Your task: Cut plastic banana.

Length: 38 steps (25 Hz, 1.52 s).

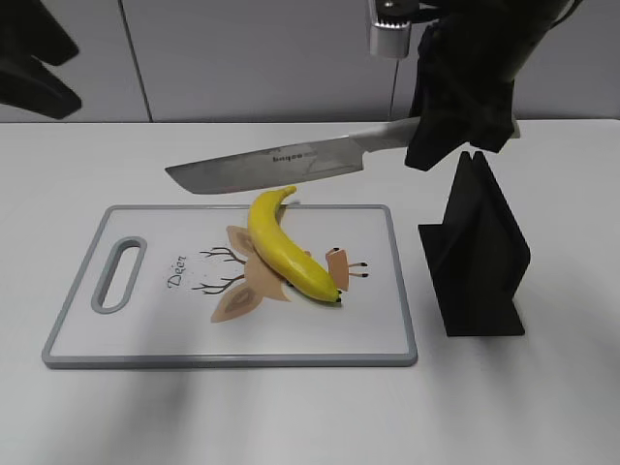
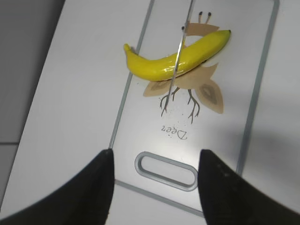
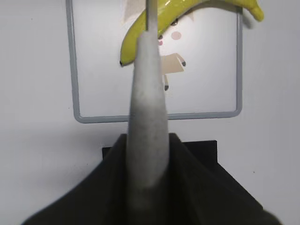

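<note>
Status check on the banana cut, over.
Right tool shut on knife, blade above the banana. Left tool open, empty. Banana whole on cutting board. Nothing in the way.

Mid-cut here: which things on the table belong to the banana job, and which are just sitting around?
In the job:
- curved glossy yellow plastic banana
- steel kitchen knife, held above the banana
- right gripper, shut on the knife handle
- white grey-rimmed cutting board under the banana

Just there:
- black folded stand, right of the board
- left gripper, open, holding nothing
</note>
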{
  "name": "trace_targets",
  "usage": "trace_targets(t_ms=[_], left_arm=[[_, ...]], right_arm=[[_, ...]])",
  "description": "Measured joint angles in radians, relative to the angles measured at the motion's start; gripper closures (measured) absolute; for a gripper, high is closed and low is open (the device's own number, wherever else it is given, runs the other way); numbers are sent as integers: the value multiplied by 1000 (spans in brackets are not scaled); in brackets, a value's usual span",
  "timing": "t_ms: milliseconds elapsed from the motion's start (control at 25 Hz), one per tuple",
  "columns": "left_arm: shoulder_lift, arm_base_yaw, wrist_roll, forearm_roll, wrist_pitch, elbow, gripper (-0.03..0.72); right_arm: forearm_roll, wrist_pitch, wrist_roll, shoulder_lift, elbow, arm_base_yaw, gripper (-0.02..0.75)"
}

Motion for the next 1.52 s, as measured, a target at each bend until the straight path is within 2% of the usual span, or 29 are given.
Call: trace_targets(t_ms=[160, 320, 680, 800, 920, 1000, 1080, 1160, 1240, 1320, 1520], left_arm=[[82, -73, 23, 52, -28, -19, 136], [155, -112, 33, 70, -75, -19, 136], [264, -128, 65, 77, -146, -20, 136], [281, -128, 65, 86, -158, -20, 159], [295, -128, 65, 88, -158, -20, 213], [300, -128, 65, 88, -158, -20, 287], [301, -128, 66, 88, -158, -20, 399], [301, -128, 67, 88, -156, -20, 569], [301, -128, 68, 88, -155, -20, 655], [301, -128, 67, 88, -155, -20, 688], [306, -128, 67, 106, -199, -20, 694]], right_arm=[[36, -12, -29, 29, -4, 0, 559], [88, -35, -72, 42, -4, 0, 559], [152, -81, -98, 73, -10, 0, 559], [158, -84, -103, 73, -10, 0, 559], [162, -85, -105, 73, -10, 0, 559], [165, -86, -107, 73, -10, 0, 559], [167, -88, -109, 73, -10, 0, 559], [167, -91, -109, 73, -10, 0, 559], [167, -98, -109, 73, -10, -1, 559], [166, -108, -109, 73, -10, -1, 559], [156, -144, -113, 95, -12, -1, 559]])
